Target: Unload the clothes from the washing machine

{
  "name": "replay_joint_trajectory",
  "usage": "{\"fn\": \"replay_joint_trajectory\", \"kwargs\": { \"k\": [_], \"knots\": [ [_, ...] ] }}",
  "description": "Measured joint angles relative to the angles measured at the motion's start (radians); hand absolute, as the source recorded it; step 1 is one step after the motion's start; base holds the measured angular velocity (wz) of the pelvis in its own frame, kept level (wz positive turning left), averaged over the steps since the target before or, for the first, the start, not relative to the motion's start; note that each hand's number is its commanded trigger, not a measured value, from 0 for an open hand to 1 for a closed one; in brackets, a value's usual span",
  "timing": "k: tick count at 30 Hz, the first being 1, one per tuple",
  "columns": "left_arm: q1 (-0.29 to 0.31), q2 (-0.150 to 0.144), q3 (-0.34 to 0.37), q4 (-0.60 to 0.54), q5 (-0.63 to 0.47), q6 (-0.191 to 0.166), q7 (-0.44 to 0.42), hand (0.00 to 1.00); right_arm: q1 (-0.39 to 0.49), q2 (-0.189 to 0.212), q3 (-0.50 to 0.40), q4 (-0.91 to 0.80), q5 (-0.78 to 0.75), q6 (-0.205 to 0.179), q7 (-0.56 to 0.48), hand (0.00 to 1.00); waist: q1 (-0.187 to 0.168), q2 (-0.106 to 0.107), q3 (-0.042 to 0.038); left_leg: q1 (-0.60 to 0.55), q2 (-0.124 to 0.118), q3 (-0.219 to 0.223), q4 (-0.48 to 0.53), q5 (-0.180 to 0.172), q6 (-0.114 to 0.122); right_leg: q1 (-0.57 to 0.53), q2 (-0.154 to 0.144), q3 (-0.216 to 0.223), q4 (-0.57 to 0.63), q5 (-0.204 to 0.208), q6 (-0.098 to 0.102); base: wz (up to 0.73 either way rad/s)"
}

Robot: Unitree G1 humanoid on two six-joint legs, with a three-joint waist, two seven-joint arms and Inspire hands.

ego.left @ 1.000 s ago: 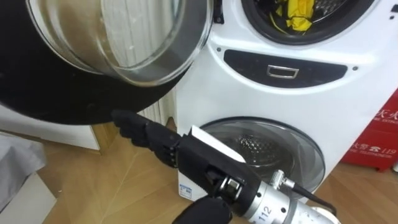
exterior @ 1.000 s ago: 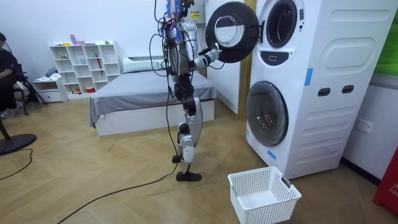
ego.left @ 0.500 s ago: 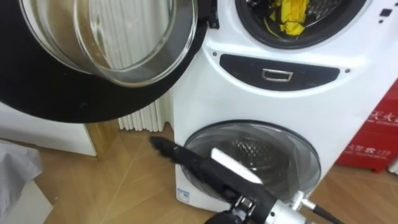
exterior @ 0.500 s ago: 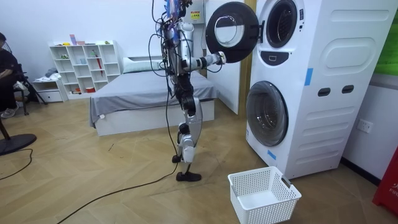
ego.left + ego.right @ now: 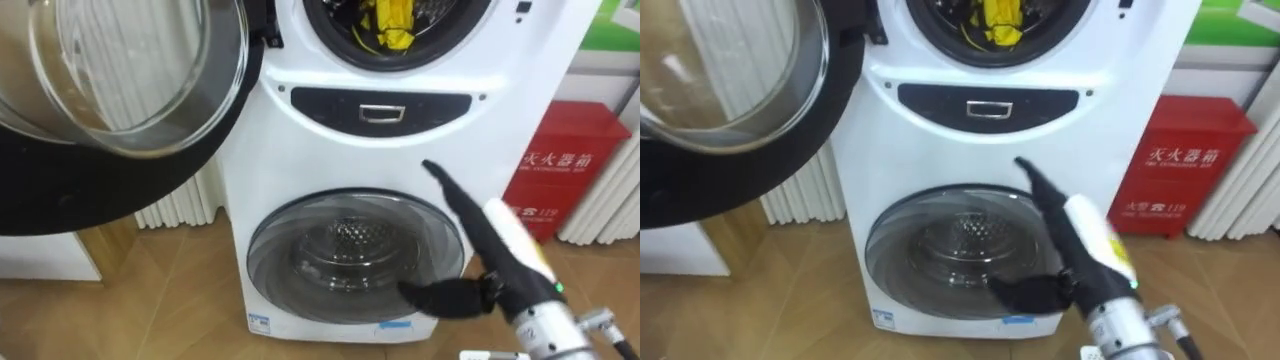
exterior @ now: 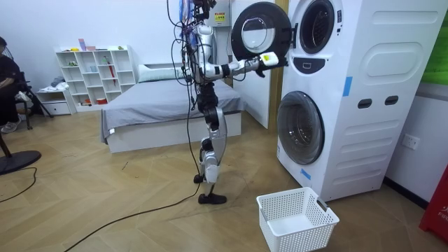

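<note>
A yellow cloth [image 5: 393,25] lies inside the drum of the upper washing machine [image 5: 375,105], beside something dark. That machine's round door [image 5: 120,110] hangs open to the left, glass bowl facing me. My right hand [image 5: 478,232] is raised in front of the lower machine's shut door [image 5: 345,255]. It is open, with straight fingers pointing up toward the control panel and the thumb [image 5: 440,296] spread to the left. The hand is below the drum opening and holds nothing. In the room view I stand facing the stacked machines with the right hand [image 6: 268,59] stretched out at the height of the open door.
A red box [image 5: 560,170] stands on the floor right of the machines. A white curtain hangs behind the open door. A white laundry basket [image 6: 297,218] stands on the wood floor before the lower machine. A bed [image 6: 168,112] is behind me.
The view has turned right toward the machines. My right hand swung from under the open door to the front of the lower machine, fingers now pointing up.
</note>
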Motion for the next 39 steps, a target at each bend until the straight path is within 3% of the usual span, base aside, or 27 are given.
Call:
{"fn": "replay_joint_trajectory", "kwargs": {
  "k": [2, 6, 8, 12, 14, 17, 22, 26, 34, 37, 39],
  "knots": [
    [0.000, 0.001, 0.012, 0.000, 0.001, 0.008, 0.000, 0.00, -0.067, -0.018, -0.003, 0.000, 0.001, 0.000, -0.032, 0.00, 0.001, -0.005, -0.0016, 0.005, 0.001, 0.005, -0.002, 0.000, 0.000, 0.003, 0.000, 0.003, 0.001, 0.000, 0.000, -0.02],
    [-0.002, 0.000, 0.020, -0.003, 0.001, 0.025, 0.000, 0.00, -0.150, -0.018, -0.009, 0.006, -0.020, 0.013, -0.077, 0.00, 0.004, -0.008, -0.0009, 0.010, 0.001, 0.010, -0.002, 0.000, 0.000, 0.008, 0.000, 0.003, 0.000, 0.000, 0.000, 0.00],
    [-0.005, 0.001, 0.033, -0.007, 0.003, 0.032, -0.001, 0.00, -0.187, -0.039, -0.009, 0.009, -0.019, 0.021, -0.086, 0.00, 0.006, -0.016, 0.0024, 0.011, 0.002, 0.010, -0.001, 0.000, 0.000, 0.007, -0.001, -0.003, 0.000, 0.000, 0.000, 0.02],
    [-0.004, 0.005, 0.035, -0.024, 0.002, 0.036, -0.001, 0.00, -0.211, -0.065, -0.009, 0.012, -0.014, 0.027, -0.098, 0.00, 0.012, -0.028, 0.0063, 0.009, 0.002, 0.010, -0.001, 0.000, 0.000, 0.005, -0.001, -0.006, 0.000, 0.000, 0.000, 0.01],
    [-0.003, 0.014, 0.034, -0.024, 0.002, 0.045, -0.001, 0.00, -0.215, -0.068, -0.008, 0.015, -0.016, 0.050, -0.100, 0.00, 0.022, -0.035, 0.0102, 0.008, 0.002, -0.001, 0.000, 0.000, 0.000, 0.008, -0.001, -0.015, 0.000, 0.000, 0.000, 0.09],
    [-0.005, 0.016, 0.036, -0.027, 0.002, 0.057, -0.002, 0.00, -0.238, -0.095, -0.006, 0.031, -0.024, 0.079, -0.090, 0.00, 0.033, -0.039, 0.0093, 0.005, 0.002, -0.002, -0.006, -0.001, 0.001, 0.009, 0.000, -0.017, 0.001, 0.000, 0.000, 0.02],
    [-0.002, 0.017, 0.042, -0.024, 0.003, 0.077, -0.002, 0.00, -0.280, -0.096, 0.005, 0.067, -0.079, 0.109, -0.085, 0.00, 0.043, -0.044, 0.0060, 0.007, 0.002, -0.004, -0.008, -0.001, 0.001, 0.010, 0.000, -0.018, 0.001, 0.000, 0.000, 0.00],
    [-0.008, 0.013, 0.053, -0.027, 0.021, 0.091, -0.005, 0.00, -0.303, -0.096, 0.007, 0.112, -0.143, 0.119, -0.085, 0.00, 0.076, -0.046, 0.0045, 0.001, 0.002, -0.005, -0.009, -0.001, 0.001, 0.004, 0.000, -0.022, 0.001, 0.000, 0.000, 0.00],
    [-0.007, 0.021, 0.067, -0.036, 0.024, 0.114, -0.009, 0.00, -0.391, -0.097, 0.004, 0.192, -0.175, 0.152, -0.096, 0.00, 0.081, -0.061, -0.0039, -0.018, 0.001, -0.045, 0.007, 0.000, 0.000, 0.003, -0.001, -0.048, 0.001, -0.001, 0.001, 0.14],
    [-0.003, 0.020, 0.077, -0.037, 0.045, 0.114, -0.008, 0.00, -0.420, -0.102, 0.003, 0.200, -0.166, 0.151, -0.098, 0.00, 0.090, -0.064, -0.0032, -0.015, 0.001, -0.046, 0.013, 0.000, 0.000, 0.005, 0.000, -0.046, 0.002, -0.001, 0.002, 0.02],
    [0.000, 0.024, 0.091, -0.040, 0.061, 0.114, -0.004, 0.00, -0.430, -0.102, 0.003, 0.216, -0.169, 0.149, -0.098, 0.00, 0.099, -0.071, 0.0030, -0.034, 0.002, -0.046, 0.067, -0.002, -0.003, 0.010, -0.001, -0.047, 0.009, -0.007, -0.002, 0.00]
  ]
}}
